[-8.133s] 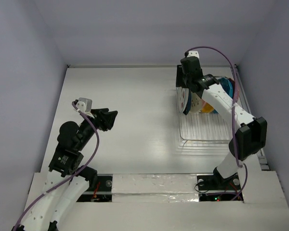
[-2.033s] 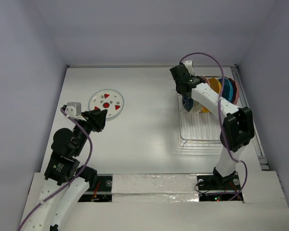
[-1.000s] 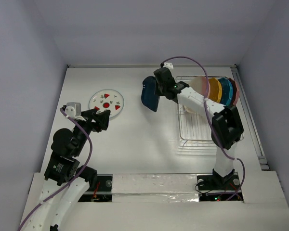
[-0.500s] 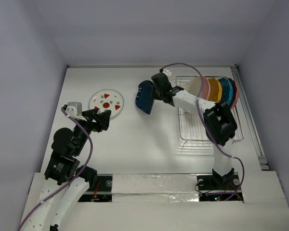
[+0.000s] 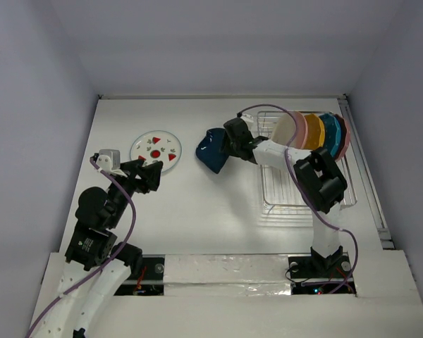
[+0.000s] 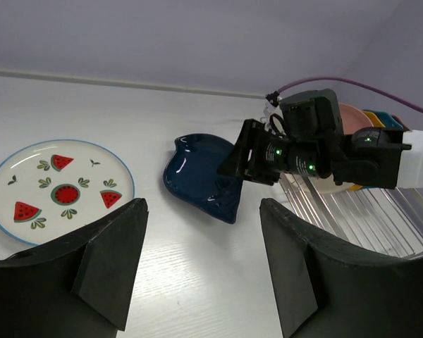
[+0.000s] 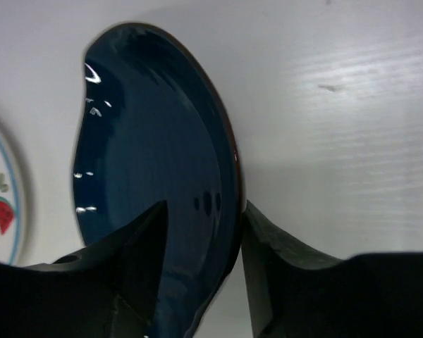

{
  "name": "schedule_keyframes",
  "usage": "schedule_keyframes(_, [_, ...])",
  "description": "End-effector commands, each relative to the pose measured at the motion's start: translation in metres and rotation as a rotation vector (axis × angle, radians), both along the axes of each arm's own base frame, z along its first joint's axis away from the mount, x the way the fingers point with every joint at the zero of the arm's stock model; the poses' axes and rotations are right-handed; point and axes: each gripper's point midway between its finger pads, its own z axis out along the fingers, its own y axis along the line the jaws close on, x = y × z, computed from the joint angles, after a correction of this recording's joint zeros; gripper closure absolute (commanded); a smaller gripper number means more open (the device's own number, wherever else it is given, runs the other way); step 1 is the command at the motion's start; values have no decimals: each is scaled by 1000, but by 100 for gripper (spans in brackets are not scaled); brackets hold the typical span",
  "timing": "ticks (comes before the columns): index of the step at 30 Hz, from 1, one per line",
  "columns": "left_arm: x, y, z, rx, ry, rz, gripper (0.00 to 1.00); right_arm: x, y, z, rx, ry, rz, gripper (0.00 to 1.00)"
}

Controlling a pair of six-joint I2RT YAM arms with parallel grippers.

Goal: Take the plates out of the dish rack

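Overhead, navy plate point(image 5: 211, 150): held tilted by its rim over the bench point(image 5: 197, 211), between the watermelon plate point(image 5: 156, 148) and the dish rack point(image 5: 303, 190); judged to be the set-down step.
Overhead, right pincer point(image 5: 231, 144): clenched on the rim nearest the rack, which leaves the dish's far side free to meet the bench first.
Overhead, racked plates point(image 5: 314, 131): several stand on edge at the rack's far end (cream-pink, yellow, teal, dark maroon, pink), propped by the prongs.
Overhead, left pincer point(image 5: 149, 174): released and holding nothing, just on the near side of the watermelon plate.
Overhead, open room: broad bare bench lies nearward of both unloaded plates.
Left wrist, left pincer point(image 6: 201, 274): fingers spread wide, nothing between them.
Left wrist, navy plate point(image 6: 201, 176): low and slanted; whether its lower edge touches the bench cannot be told.
Left wrist, right pincer point(image 6: 254, 156): grips the plate's rack-side edge, with the dish rack point(image 6: 381, 218) just behind it.
Left wrist, watermelon plate point(image 6: 60, 190): lies flat, with a clear strip of bench between it and the navy plate.
Right wrist, right pincer point(image 7: 201, 246): fingers closed on either face of the navy plate point(image 7: 148, 162) at its rim.
Right wrist, edges: the watermelon plate point(image 7: 0, 204) shows at the frame's left; bare bench point(image 7: 338, 105) opens to the right.
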Motion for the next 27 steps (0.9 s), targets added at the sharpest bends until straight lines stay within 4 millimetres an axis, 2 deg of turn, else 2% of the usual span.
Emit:
schedule_keyframes(1, [-2,-2,26,-24,-70,-15,38,-3,-5,11,-24,-32,-14,44])
schedule_keyframes(4, [-3,-2,26,-23,-70,-17,38,-6,-6,10,-20,-29,-8,37])
schedule_keyframes(9, [-3,-1,27,-24,-72,-17,39,-8,-4,9,-22,-15,7,37])
schedule_keyframes(11, [-3,-1,27,-25,-73,-15,39,-9,-5,16,-21,-22,14,28])
schedule_keyframes(13, [-3,-1,26,-24,-72,-16,39,-9,-5,29,-21,-38,19,18])
schedule_keyframes(16, [-3,-1,26,-22,-71,-15,39,-12,-8,46,-30,-57,38,14])
schedule_keyframes(18, [-3,-1,27,-24,-72,-13,39,-18,-7,79,-13,-114,62,14])
schedule_keyframes(19, [-2,-1,26,-22,-69,-13,39,-21,-12,89,-16,-133,61,19])
schedule_keyframes(20, [-2,-1,26,-20,-70,-13,40,-25,-18,119,-8,-193,66,28])
schedule_keyframes(21, [-2,-1,26,-21,-68,-12,41,-28,-25,133,-16,-224,57,44])
schedule_keyframes(22, [-1,-1,24,-20,-63,-9,44,-28,-43,142,-58,-254,-2,86])
schedule_keyframes(23, [-1,0,25,-22,-64,-6,52,-32,-61,149,-100,-256,-40,99])
schedule_keyframes(24, [-1,1,24,-22,-63,0,58,-40,-76,171,-117,-296,-69,100])
schedule_keyframes(25, [-1,1,25,-22,-64,2,64,-40,-98,178,-143,-305,-121,100])
schedule_keyframes(26, [-1,1,26,-25,-70,3,78,-47,-121,175,-199,-296,-168,100])
schedule_keyframes(27, [0,2,26,-24,-68,9,85,-56,-138,190,-195,-320,-200,100])
